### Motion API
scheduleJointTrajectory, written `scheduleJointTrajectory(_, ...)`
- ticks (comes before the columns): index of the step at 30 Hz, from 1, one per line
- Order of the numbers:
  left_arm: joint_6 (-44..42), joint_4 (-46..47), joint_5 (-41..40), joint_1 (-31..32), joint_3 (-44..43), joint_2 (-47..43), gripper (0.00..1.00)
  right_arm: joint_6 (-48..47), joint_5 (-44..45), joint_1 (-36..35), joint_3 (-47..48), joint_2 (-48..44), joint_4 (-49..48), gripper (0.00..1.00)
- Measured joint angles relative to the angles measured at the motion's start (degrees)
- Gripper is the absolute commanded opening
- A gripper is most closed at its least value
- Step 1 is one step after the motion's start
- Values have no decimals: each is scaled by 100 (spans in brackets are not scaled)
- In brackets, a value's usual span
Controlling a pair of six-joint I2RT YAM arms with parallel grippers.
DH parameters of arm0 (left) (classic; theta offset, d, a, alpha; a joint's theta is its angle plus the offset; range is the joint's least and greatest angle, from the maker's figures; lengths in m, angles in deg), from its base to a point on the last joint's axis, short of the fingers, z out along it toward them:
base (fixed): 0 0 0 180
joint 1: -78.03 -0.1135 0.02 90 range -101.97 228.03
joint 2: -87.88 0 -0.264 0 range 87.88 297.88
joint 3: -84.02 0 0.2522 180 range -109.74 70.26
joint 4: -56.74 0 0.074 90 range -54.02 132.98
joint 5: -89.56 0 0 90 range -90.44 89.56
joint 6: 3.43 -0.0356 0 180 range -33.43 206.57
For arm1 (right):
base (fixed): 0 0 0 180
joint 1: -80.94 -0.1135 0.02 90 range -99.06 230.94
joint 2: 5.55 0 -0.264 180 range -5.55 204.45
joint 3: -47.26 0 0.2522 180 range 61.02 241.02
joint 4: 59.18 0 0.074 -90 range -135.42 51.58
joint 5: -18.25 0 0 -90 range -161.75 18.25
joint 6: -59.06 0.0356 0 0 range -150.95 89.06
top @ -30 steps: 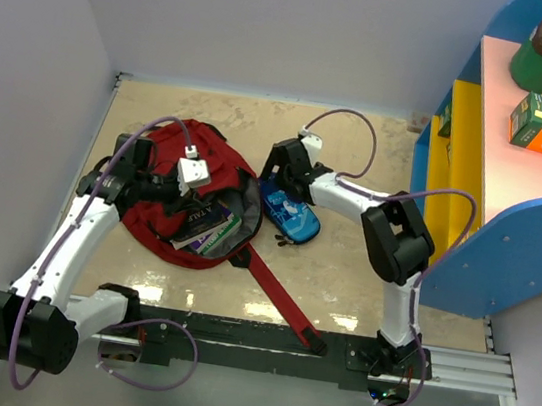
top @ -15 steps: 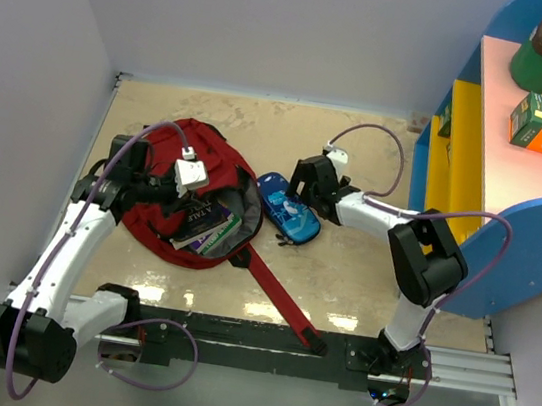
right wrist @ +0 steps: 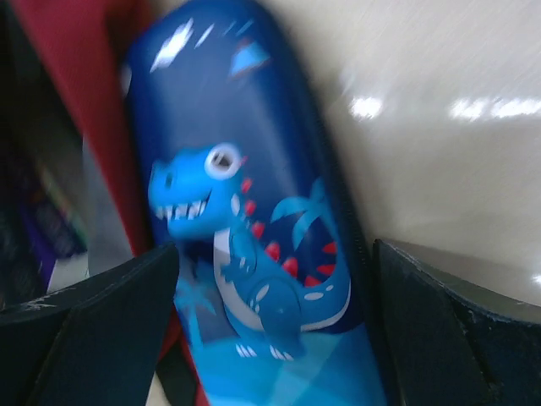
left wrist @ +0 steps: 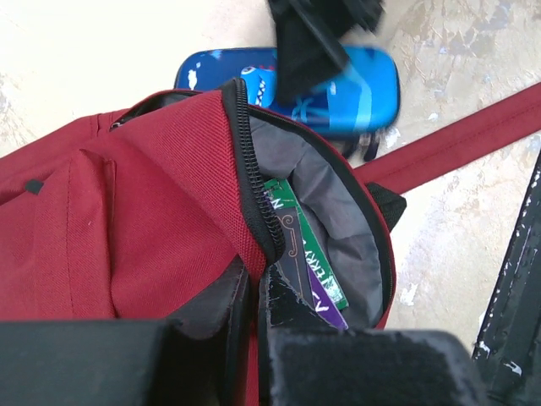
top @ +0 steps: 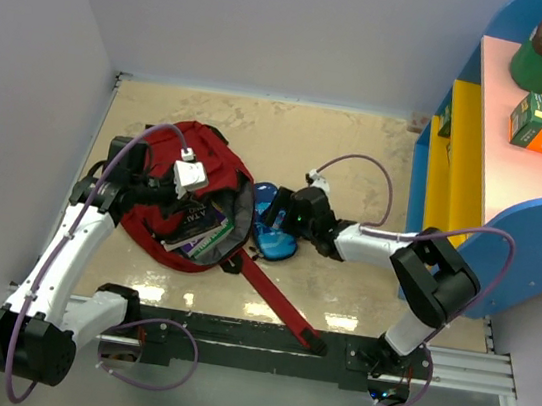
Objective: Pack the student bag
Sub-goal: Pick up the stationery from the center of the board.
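Top external view: the right gripper (top: 276,226) has swung down, open, over the blue pencil case (left wrist: 372,85) beside the red bag (top: 160,236) at centre left, whose mouth the left gripper (left wrist: 254,296) pinches open, so a grasp looks next

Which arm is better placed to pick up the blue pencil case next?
Right. The right fingers, open, straddle the dinosaur pencil case beside the student bag, while the left fingers are shut on the bag's zipper rim, holding it open.

Books (left wrist: 308,254), pencil case (left wrist: 376,89) crowd student bag (left wrist: 127,211) opng.
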Motion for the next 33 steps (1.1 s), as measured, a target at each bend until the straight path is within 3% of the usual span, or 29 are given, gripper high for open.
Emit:
scheduleJointTrajectory(5,-2,-46,-4,0,35,-20,0,468,184,-739,-557,-251,-553,99)
scheduleJointTrajectory(13,-31,-138,-15,0,37,-26,0,933,927,-1204,-890,-426,-813,99)
scheduleJointTrajectory(18,-57,-166,-13,0,61,-26,0,931,1390,-1401,-876,-817,-275,99)
scheduleJointTrajectory(26,-74,-166,7,0,87,-24,0,205,2444,-2210,35,-1145,404,99)
scheduleJointTrajectory(33,-76,-164,11,0,129,-20,0,317,2857,-2330,-584,-1185,678,99)
